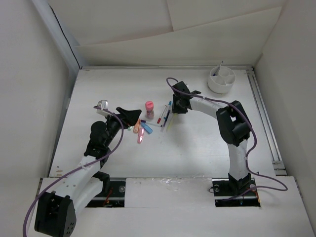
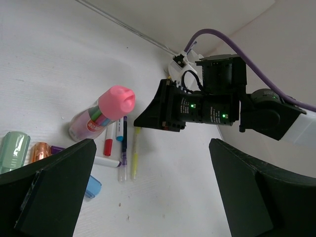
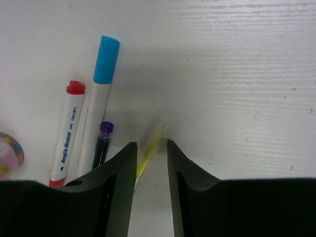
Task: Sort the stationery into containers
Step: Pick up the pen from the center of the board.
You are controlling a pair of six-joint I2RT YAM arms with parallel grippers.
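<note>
Grainy white tabletop [image 3: 237,59]: a slim translucent yellow pen [image 3: 157,131] is straddled by the narrowly parted right gripper [image 3: 150,144]; left gripper [image 2: 152,142] spread wide.

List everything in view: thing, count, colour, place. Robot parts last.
yellow pen: 1, yellow, flat on the table between the right gripper's fingers
other pens: 4, red, blue and purple caps, three side by side next to the yellow pen, one crosswise by the highlighters
highlighters: 4, green, orange, blue, pink, clustered mid-table below the left gripper
bottle: 1, clear with a pink cap, beside the pens
divided cup: 1, white, far right corner of the table
table: 1, white
arms: 2, white and black with purple cables, bases at the near edge
left gripper: 1, black, open, near the highlighters
right gripper: 1, black, open, straddling the yellow pen
</note>
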